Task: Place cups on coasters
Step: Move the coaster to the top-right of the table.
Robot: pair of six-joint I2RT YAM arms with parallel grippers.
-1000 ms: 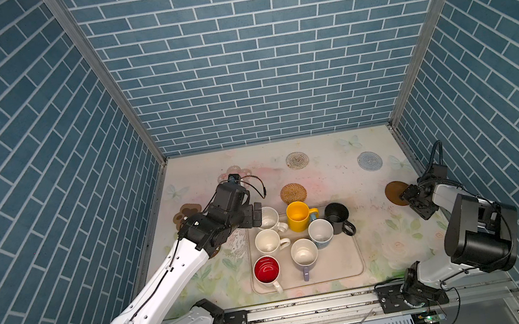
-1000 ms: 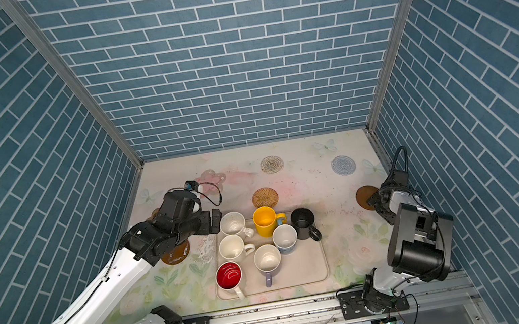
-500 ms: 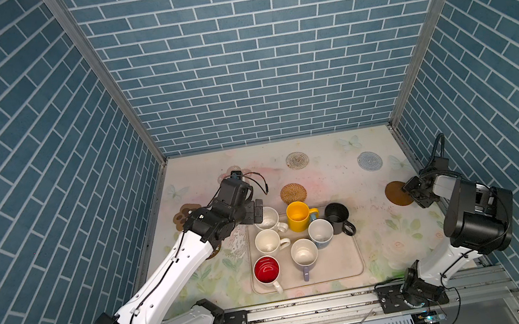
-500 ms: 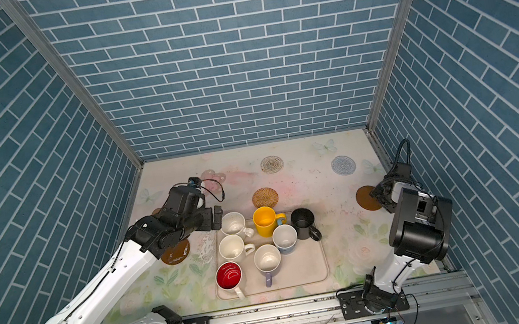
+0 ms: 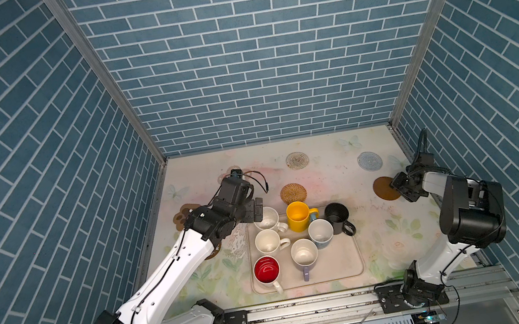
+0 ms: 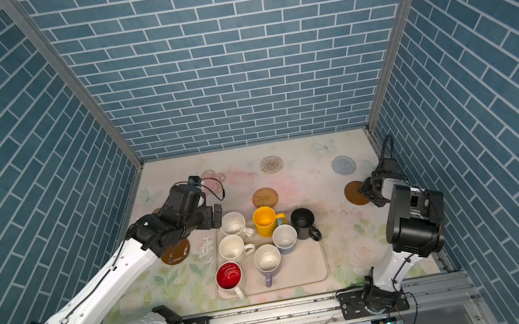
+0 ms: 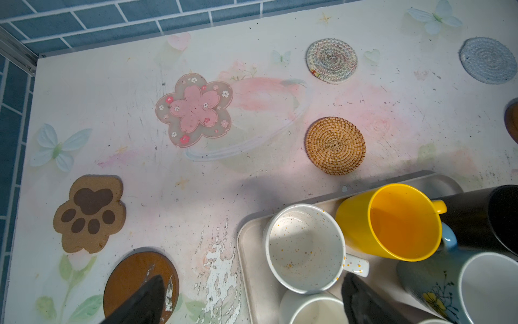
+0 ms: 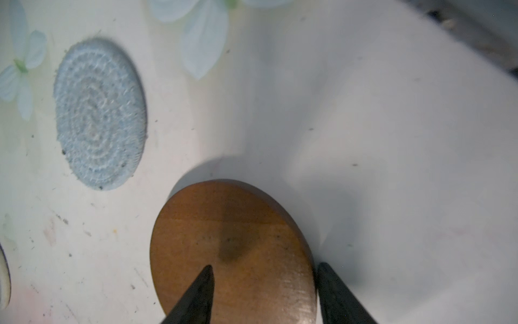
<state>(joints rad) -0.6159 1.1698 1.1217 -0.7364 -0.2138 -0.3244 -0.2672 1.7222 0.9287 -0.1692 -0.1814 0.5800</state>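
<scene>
**mugfan:** What's the left gripper (image 7: pixel 253 276) up to?

**yam_guy:** Spread wide, nothing in it. One finger hangs over a worn brown round disc coaster (image 7: pixel 126 277), the other over the cream rectangular tray (image 7: pixel 244 238). The speckled cream-white ceramic mug (image 7: pixel 304 246) sits just ahead, in line with the gap. The left arm (image 5: pixel 175 264) is folded, elbow raised high and out to the left, wrist tipped down. To the right of that mug are the yellow ceramic mug (image 7: pixel 392 221) and the black mug (image 7: pixel 476 218). Off to the disc's side is the tan paw-shaped coaster (image 7: pixel 89 213). Farther ahead are the pink flower mat (image 7: pixel 194 109) and the woven rattan round (image 7: pixel 335 146).

**mugfan:** And the right gripper (image 8: pixel 265 265)?

**yam_guy:** Jaws partway apart. One finger is over the face of a brown wooden round disc (image 8: pixel 232 224), the other just off its rim. Honestly can't tell if it's pinching it. The right arm (image 5: pixel 466 207) is folded up tall, wrist dipping to the table. A pale blue woven round (image 8: pixel 98 115) lies beyond. No mug is on a coaster yet.
</scene>
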